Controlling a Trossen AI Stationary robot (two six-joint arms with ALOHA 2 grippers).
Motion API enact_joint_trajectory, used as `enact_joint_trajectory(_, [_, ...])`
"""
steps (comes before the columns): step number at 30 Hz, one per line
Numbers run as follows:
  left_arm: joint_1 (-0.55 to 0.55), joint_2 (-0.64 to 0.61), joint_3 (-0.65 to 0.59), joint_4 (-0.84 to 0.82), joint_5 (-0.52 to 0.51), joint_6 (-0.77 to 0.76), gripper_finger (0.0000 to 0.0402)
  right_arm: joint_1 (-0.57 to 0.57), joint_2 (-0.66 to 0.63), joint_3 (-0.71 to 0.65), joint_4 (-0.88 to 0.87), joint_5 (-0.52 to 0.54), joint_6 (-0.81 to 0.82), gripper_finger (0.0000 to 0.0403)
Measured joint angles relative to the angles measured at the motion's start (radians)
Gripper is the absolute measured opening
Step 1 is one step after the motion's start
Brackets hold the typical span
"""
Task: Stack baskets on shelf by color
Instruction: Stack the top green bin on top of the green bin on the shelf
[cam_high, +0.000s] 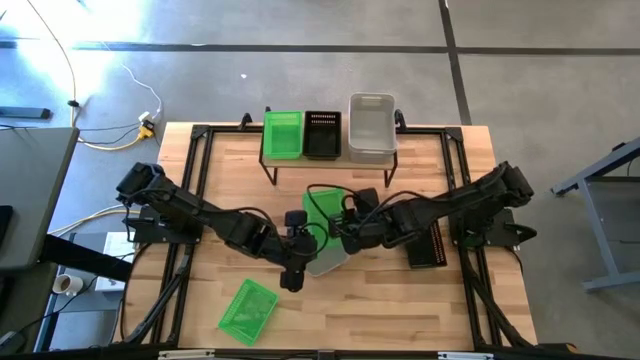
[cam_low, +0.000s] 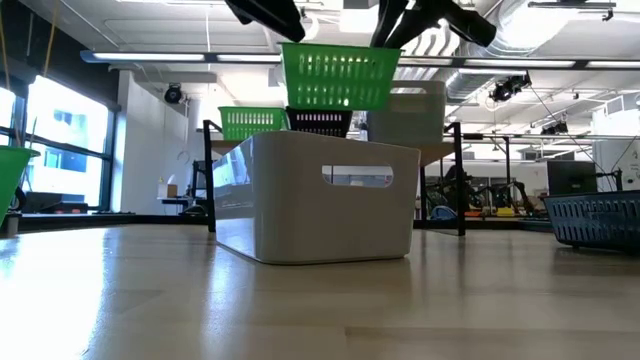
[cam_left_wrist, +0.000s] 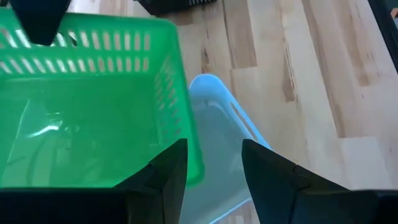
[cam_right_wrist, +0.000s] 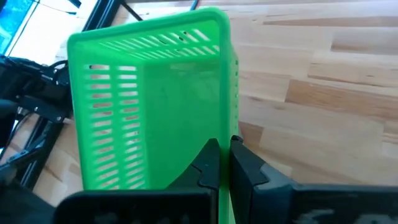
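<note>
The right gripper (cam_right_wrist: 224, 163) had its jaws pinched on the rim of a green basket (cam_high: 322, 204), held above the desk (cam_high: 400, 300) over a pale grey basket (cam_low: 320, 200). The left gripper (cam_left_wrist: 211, 168) hovered alongside, jaws spread. The shelf (cam_high: 330, 158) carried three baskets.

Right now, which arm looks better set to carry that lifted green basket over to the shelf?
The right arm. Its fingers are pinched on the lifted green basket's wall, while the left fingers are open beside it, above the grey basket. A green basket already sits on the shelf.
</note>
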Motion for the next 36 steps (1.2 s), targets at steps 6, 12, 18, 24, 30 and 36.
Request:
enact_joint_trajectory(6, [0.009,0.000,0.000,-0.017,-0.012,0.000,0.0145,-0.005,0.000,0.000,0.106,0.000,-0.061,0.0000])
enact_joint_trajectory(12, [0.017,0.000,0.000,-0.030,-0.049,0.000,0.0145,-0.003,0.000,0.000,0.163,-0.011,-0.103,0.0000])
enact_joint_trajectory(18, [0.016,0.000,0.000,-0.059,-0.056,0.007,0.0126,0.000,0.000,0.000,0.170,-0.025,-0.094,0.0000])
enact_joint_trajectory(24, [0.015,0.000,0.000,-0.062,-0.064,0.050,0.0085,0.001,-0.005,0.000,0.174,-0.026,-0.094,0.0000])
enact_joint_trajectory(30, [0.008,0.000,0.000,-0.067,-0.060,0.085,0.0025,0.003,-0.005,-0.001,0.175,-0.041,-0.124,0.0000])
enact_joint_trajectory(36, [-0.003,0.000,0.000,-0.066,-0.054,0.093,0.0012,0.003,-0.005,-0.001,0.174,-0.091,-0.192,0.0014])
